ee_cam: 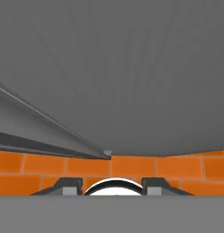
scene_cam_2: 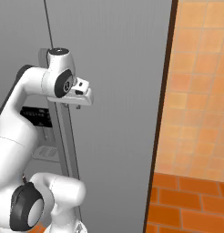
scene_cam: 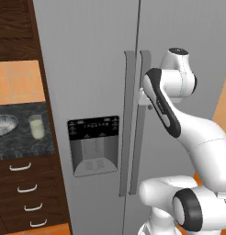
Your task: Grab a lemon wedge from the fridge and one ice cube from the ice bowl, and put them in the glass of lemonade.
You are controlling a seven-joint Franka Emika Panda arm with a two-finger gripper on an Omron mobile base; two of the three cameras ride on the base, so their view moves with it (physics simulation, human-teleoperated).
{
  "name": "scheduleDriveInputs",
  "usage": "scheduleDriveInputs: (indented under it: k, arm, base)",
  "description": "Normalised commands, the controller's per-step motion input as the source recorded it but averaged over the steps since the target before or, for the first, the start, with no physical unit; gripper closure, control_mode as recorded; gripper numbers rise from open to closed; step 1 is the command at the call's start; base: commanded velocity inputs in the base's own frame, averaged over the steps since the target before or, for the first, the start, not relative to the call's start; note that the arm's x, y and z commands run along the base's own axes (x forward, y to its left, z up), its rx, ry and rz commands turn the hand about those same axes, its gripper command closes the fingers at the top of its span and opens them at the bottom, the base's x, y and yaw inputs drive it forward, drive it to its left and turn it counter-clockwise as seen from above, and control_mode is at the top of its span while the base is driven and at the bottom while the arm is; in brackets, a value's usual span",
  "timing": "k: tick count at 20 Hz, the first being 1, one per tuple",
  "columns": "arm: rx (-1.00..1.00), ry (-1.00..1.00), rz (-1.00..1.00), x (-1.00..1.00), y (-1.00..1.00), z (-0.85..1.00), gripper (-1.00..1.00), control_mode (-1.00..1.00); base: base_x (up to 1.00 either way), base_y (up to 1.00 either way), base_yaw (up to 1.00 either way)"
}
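On the dark counter left of the closed fridge (scene_cam: 92,69), the ice bowl (scene_cam: 4,126) sits beside the glass of lemonade (scene_cam: 36,127), while the gripper (scene_cam: 144,98) meets the right door handle (scene_cam: 141,124), its jaw state unclear.

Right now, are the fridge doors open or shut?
Shut. In the left base view both doors of the fridge lie flush, their handles side by side, and no interior shows.

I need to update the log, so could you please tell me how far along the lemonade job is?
Nothing looks done yet: the fridge doors are shut. In hand: the arm has its pincer at the right door's handle; whether it grips is unclear. Left: open the door, fetch the lemon wedge, then take ice from the bowl to the glass.
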Motion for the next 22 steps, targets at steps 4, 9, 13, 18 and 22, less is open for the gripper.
scheduleDriveInputs:
  k: [4, 9, 13, 18, 22]
  arm:
    - [0.0, 0.01, 0.0, -0.11, 0.0, 0.0, -1.0, -1.0]
    - [0.0, 0.02, 0.0, -0.28, 0.0, -0.06, -1.0, -1.0]
    - [0.0, 0.0, 0.0, -0.26, 0.03, -0.2, -1.0, -1.0]
    - [0.0, 0.0, 0.0, -0.29, 0.13, -0.29, -1.0, -1.0]
    - [0.0, 0.0, 0.0, -0.27, 0.15, -0.22, -1.0, -1.0]
  base:
    - [0.0, 0.0, 0.0]
    - [0.0, 0.0, 0.0]
    - [0.0, 0.0, 0.0]
    - [0.0, 0.0, 0.0]
    - [0.0, 0.0, 0.0]
